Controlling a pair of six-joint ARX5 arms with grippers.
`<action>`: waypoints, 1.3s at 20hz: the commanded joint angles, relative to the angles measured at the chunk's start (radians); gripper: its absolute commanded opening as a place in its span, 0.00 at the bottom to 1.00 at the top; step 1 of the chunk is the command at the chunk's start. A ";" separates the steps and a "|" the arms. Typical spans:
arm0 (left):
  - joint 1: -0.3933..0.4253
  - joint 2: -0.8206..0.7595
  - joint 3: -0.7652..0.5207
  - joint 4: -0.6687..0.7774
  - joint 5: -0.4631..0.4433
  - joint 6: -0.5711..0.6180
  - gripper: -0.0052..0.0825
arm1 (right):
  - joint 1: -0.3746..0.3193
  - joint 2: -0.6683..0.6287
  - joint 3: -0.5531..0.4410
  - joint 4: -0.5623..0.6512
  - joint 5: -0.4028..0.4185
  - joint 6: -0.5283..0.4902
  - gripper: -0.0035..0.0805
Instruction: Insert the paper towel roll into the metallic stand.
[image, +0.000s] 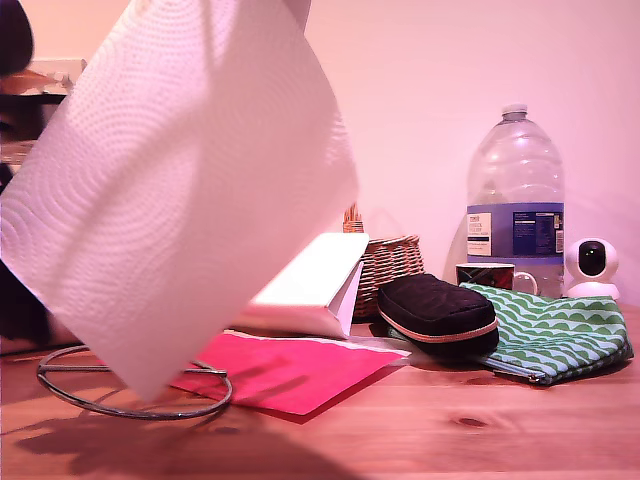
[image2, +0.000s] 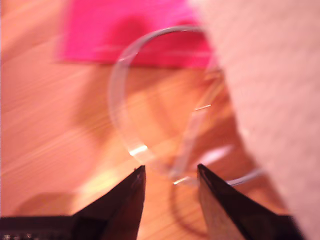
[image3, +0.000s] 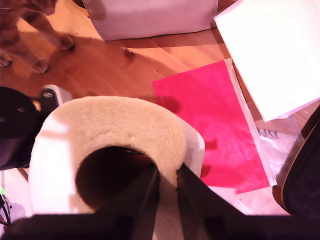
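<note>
1. The paper towel roll (image: 175, 190) hangs closest to the exterior camera, tilted, lifted off the counter (image: 420, 430), with its lower end over the round base ring of the metallic stand (image: 130, 385).
2. My second gripper (image3: 167, 182) carries it: one finger sits inside the hollow core and the other outside, so the jaws are clamped on the roll's wall at the upper end.
3. My first gripper (image2: 167, 175) hovers low over the stand's ring, its jaws apart with nothing between them; the wire shows blurred just beyond the tips, and the roll's side fills one edge of that view.
4. The stand's upright loop is hidden behind the roll in the exterior view, so I cannot tell whether the core is lined up with it.
5. Risk, as I judge it: the roll is tilted, so lowering it now could catch the core's rim on the loop, or push the light wire stand over or along the wood. The one-sided pinch on soft paper could also slip or tear.
6. Behind lie a pink sheet (image: 290, 370), a white folded package (image: 310, 290), a black pouch (image: 438, 312) and a green patterned pouch (image: 550, 335).
7. Farthest back stand a wicker basket (image: 385, 265), a water bottle (image: 515, 195) and a small white camera (image: 592, 268).
</note>
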 joint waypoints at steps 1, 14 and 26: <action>-0.002 -0.009 -0.025 -0.019 -0.065 -0.006 0.39 | -0.003 -0.013 0.026 0.005 0.003 -0.003 0.03; 0.004 -0.011 -0.024 -0.059 -0.567 -0.051 0.20 | 0.006 -0.013 0.026 0.005 0.003 -0.006 0.03; -0.113 -0.277 -0.017 -0.047 -0.164 -0.182 0.21 | 0.006 -0.012 0.026 0.005 0.003 -0.015 0.03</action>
